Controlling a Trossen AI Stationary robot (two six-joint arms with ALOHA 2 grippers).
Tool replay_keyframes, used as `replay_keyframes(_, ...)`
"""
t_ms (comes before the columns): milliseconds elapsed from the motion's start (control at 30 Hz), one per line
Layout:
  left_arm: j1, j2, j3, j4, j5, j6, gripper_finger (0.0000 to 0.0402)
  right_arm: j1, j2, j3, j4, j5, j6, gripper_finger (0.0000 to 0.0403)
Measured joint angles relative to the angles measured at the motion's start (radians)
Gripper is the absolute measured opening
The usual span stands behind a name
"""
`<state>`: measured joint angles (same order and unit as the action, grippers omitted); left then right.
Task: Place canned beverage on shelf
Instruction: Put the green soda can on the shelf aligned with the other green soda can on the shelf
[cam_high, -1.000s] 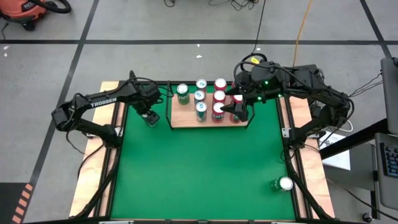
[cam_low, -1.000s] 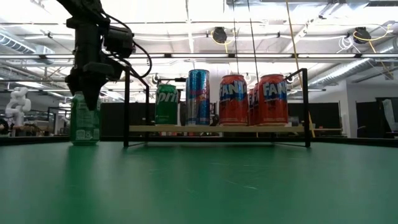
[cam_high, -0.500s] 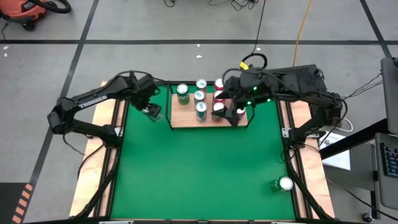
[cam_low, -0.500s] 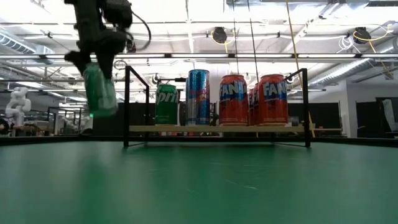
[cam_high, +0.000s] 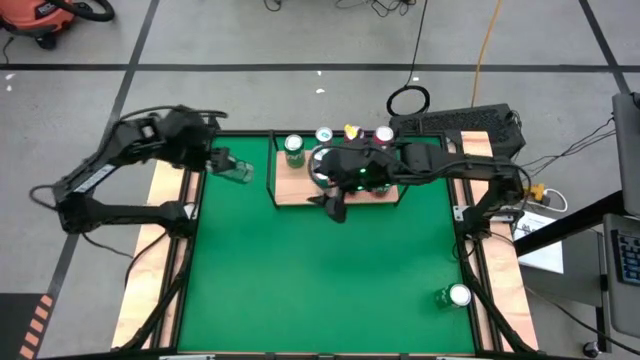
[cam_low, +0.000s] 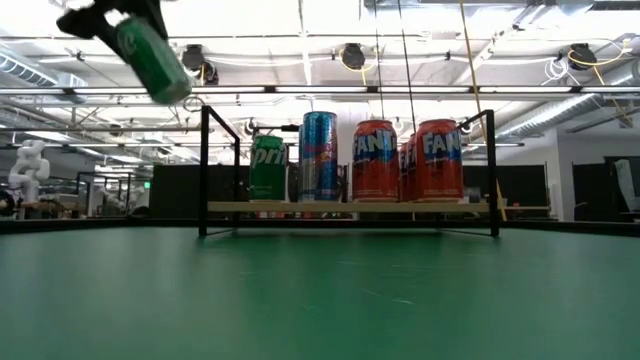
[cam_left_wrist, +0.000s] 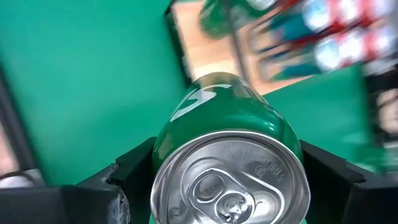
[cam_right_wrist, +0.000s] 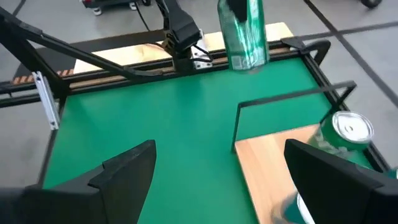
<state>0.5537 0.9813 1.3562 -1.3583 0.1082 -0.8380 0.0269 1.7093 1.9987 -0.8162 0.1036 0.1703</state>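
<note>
While cropped overhead, left fingers (cam_low: 105, 15) around tilted can (cam_low: 152, 58).

Green can (cam_low: 152, 55), light-wood shelf (cam_high: 290, 188)

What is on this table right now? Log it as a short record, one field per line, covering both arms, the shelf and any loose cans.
left tool: shut on green can, raised and tilted above the mat, left of the shelf
right tool: open, empty, over the shelf's front edge
shelf: wooden board with black rail at the table's far side
on shelf: Sprite can, blue can, Fanta cans
loose can: upright at the mat's near right corner
table: green mat
</note>
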Motion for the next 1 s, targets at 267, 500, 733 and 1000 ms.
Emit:
replay_keyframes(267, 0.000, -0.125, 0.016, 0.204, 0.030, -0.126, 0.0282, 0.002, 0.086, 0.000, 0.209, 0.056, -0.234, 0.0359)
replay_keyframes(500, -0.022, -0.120, 0.016, 0.349, 0.030, -0.170, 0.0282, -0.018, 0.098, 0.000, 0.353, 0.213, -0.386, 0.0395)
replay_keyframes(733, -0.093, -0.045, 0.016, 0.495, 0.034, -0.204, 0.0282, -0.073, 0.109, 0.000, 0.417, 0.208, -0.499, 0.0399)
replay_keyframes(1000, -0.151, 0.060, 0.015, 0.568, 0.053, -0.204, 0.0284, -0.122, 0.110, 0.000, 0.356, 0.108, -0.549, 0.0400)
